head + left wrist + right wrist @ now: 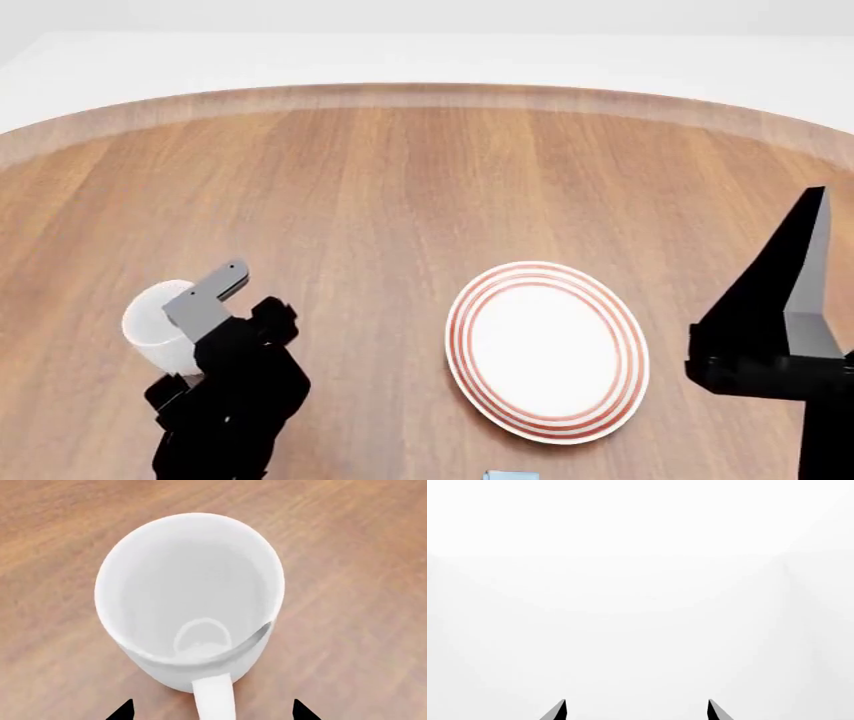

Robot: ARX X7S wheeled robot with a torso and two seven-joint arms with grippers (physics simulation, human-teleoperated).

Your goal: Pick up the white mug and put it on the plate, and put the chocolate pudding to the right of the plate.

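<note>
Left gripper [212,711] spread open just over the white mug [190,595], fingertips apart either side of its handle, not gripping.
Mug upright on the wooden table [400,180] at 9 o'clock from the plate [547,350], well apart. Blue carton [511,476] edge peeks at 6 o'clock of the plate. Right gripper [637,711] raised at the right, tips apart, facing blank white.
</note>
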